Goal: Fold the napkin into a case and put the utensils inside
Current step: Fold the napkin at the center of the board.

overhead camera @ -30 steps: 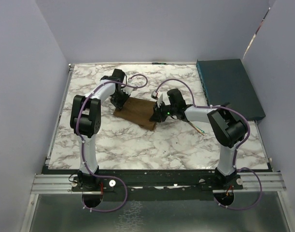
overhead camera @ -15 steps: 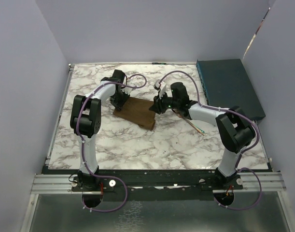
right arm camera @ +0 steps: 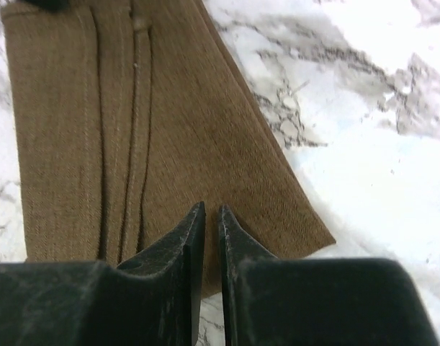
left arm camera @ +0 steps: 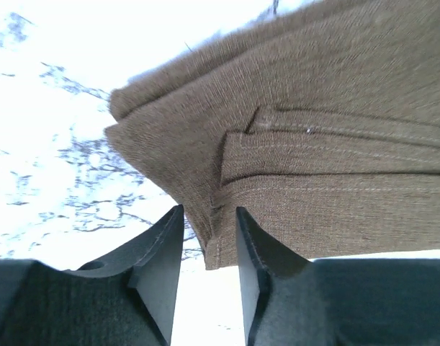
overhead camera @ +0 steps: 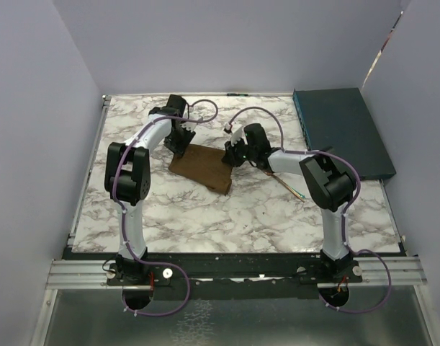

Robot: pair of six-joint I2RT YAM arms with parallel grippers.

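The brown napkin (overhead camera: 203, 168) lies folded into a flat oblong on the marble table, with layered hems showing in the left wrist view (left arm camera: 335, 166). My left gripper (overhead camera: 182, 143) is at its far left corner. The jaws (left arm camera: 209, 210) stand open, with the cloth's hem corner loose between them. My right gripper (overhead camera: 232, 154) hovers over the napkin's far right part. Its fingers (right arm camera: 207, 209) are almost together above the flat cloth (right arm camera: 169, 130), and nothing shows in the thin slit. The copper fork (overhead camera: 293, 187) lies on the table to the right, partly under the right arm.
A dark teal flat box (overhead camera: 342, 133) sits at the table's far right edge. Pale walls enclose the table on the left, back and right. Purple cables loop above both wrists.
The left jaws have opened off the napkin's corner. The right gripper moved from the napkin's near right end toward its far edge, opening and closing again.
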